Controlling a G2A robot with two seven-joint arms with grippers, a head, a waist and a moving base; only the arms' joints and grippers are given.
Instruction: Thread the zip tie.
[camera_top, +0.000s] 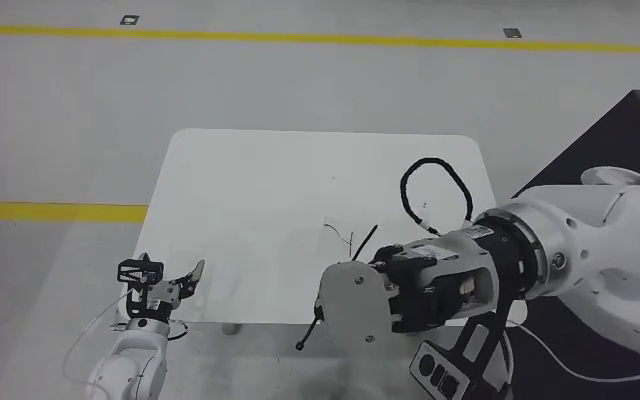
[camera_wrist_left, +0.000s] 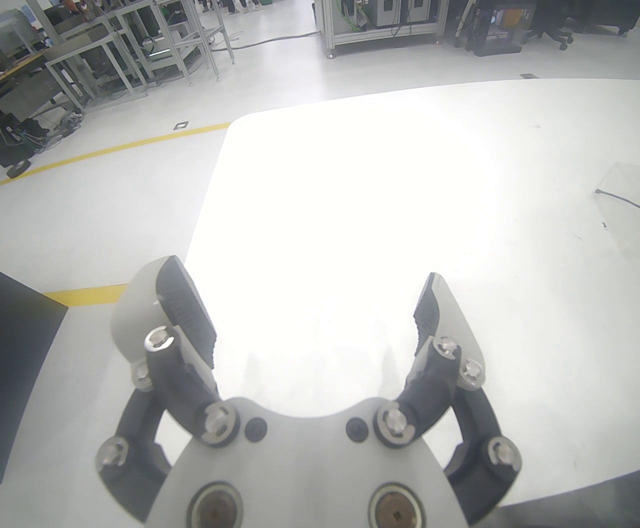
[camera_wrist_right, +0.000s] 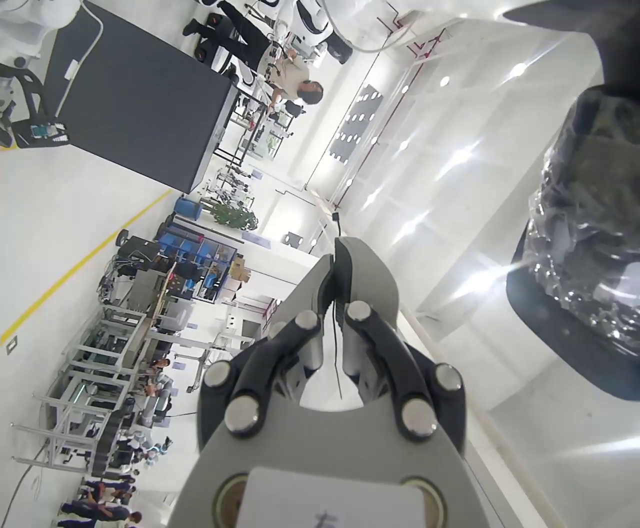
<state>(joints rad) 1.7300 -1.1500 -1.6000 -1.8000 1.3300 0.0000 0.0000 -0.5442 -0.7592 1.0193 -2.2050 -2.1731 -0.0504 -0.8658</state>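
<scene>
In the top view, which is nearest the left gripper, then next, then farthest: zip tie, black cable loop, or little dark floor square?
From the left gripper:
1. zip tie, by the table's near edge.
2. black cable loop, over the table's right side.
3. little dark floor square, far right.

Items tallied were: zip tie (camera_wrist_right: 339, 367), one; table (camera_top: 250, 180), one; grippers, two, namely left gripper (camera_wrist_left: 302, 272) and right gripper (camera_wrist_right: 336, 250).

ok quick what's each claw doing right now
left claw: open, empty
right claw: shut on the zip tie
</scene>
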